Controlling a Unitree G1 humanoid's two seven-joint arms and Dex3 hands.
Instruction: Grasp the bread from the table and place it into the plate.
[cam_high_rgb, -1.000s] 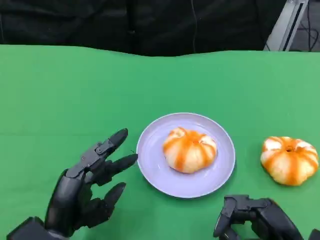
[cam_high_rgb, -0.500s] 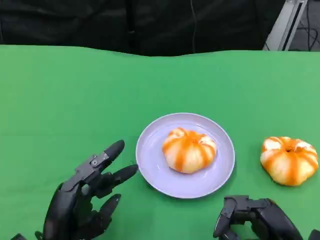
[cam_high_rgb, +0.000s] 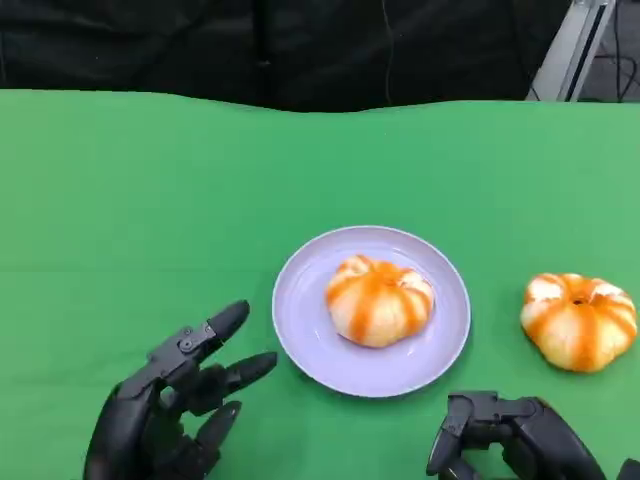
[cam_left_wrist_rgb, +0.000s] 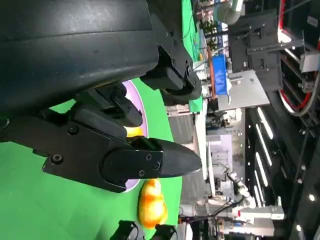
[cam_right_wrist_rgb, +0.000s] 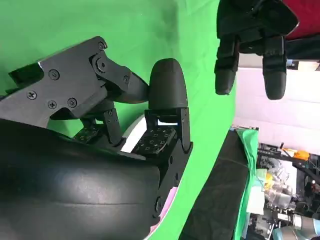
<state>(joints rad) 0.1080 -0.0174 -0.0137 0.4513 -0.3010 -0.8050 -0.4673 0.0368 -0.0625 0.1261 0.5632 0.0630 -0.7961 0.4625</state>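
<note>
I see green counter (cam_high_rgb: 150, 200), lilac plate (cam_high_rgb: 310, 340) at centre with one bread (cam_high_rgb: 378, 300) on it. Second bread (cam_high_rgb: 578, 320) lies on counter right of plate, apart from it. Left hand (cam_high_rgb: 165, 415) raised beside plate, fingers spread, holding nothing. Right hand (cam_high_rgb: 510, 440) near edge, fingers curled in, empty.

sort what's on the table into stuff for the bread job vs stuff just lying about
Job in hand:
- bread on the table, to the right of the plate, not yet grasped
- plate, lilac
- bread on the plate
- right hand, nearest the loose bread
- left hand, fingers apart

Lying about:
- green cloth, just the surface
</note>
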